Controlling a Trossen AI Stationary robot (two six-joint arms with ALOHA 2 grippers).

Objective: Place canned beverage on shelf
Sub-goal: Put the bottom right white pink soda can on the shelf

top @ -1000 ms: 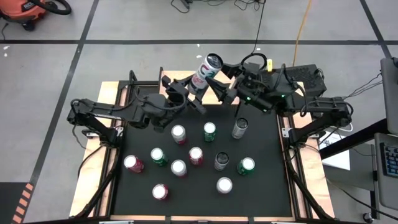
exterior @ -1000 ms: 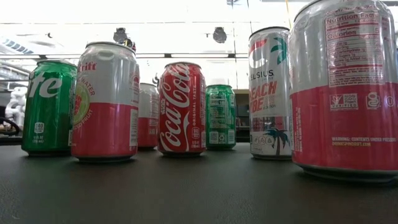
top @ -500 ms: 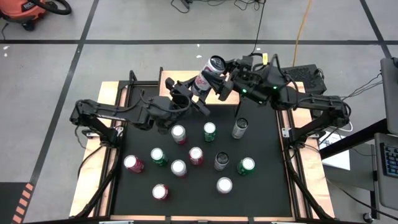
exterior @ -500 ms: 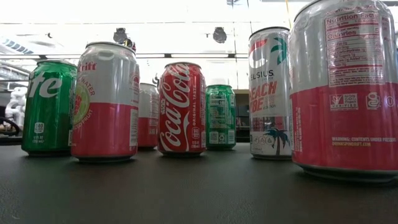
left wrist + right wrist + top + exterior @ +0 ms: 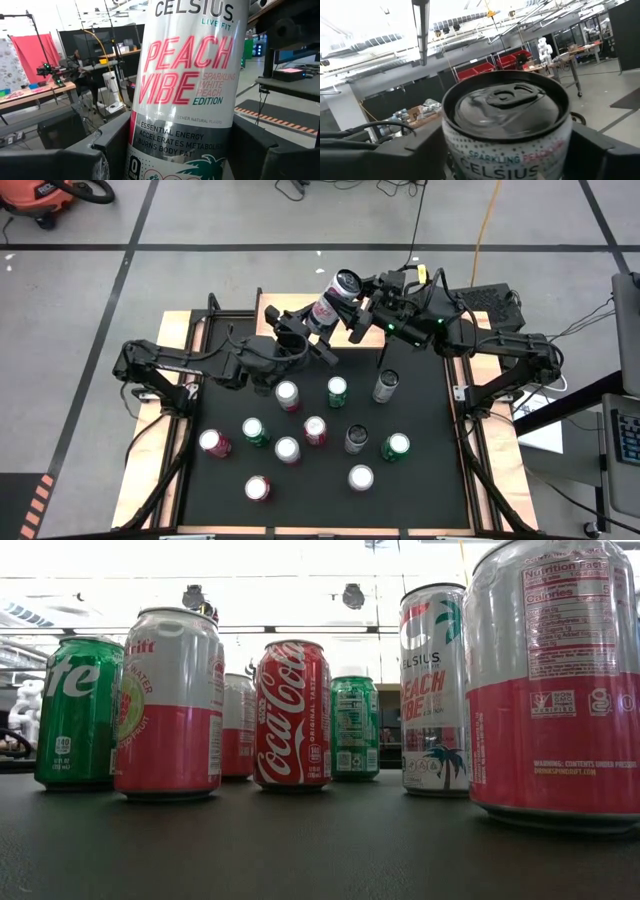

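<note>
The Celsius can (image 5: 187, 90) in my grip is glossy printed metal, its lid (image 5: 506, 103) black metal with a bright sheen. My fingers (image 5: 112, 145) look like matt black plastic. The tabletop mat (image 5: 430, 490) is matt black, slightly grainy. Pale wood strips (image 5: 150, 470) edge it, unvarnished-looking.

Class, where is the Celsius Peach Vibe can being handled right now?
In the high view, the Celsius can is tilted above the table's far edge, between the left gripper and right gripper.

Orange shop vacuum (image 5: 45, 198) on grey floor beyond table. Yellow cable (image 5: 487, 220) trailing across floor. Red cloth (image 5: 34, 50) hanging in background room.
</note>
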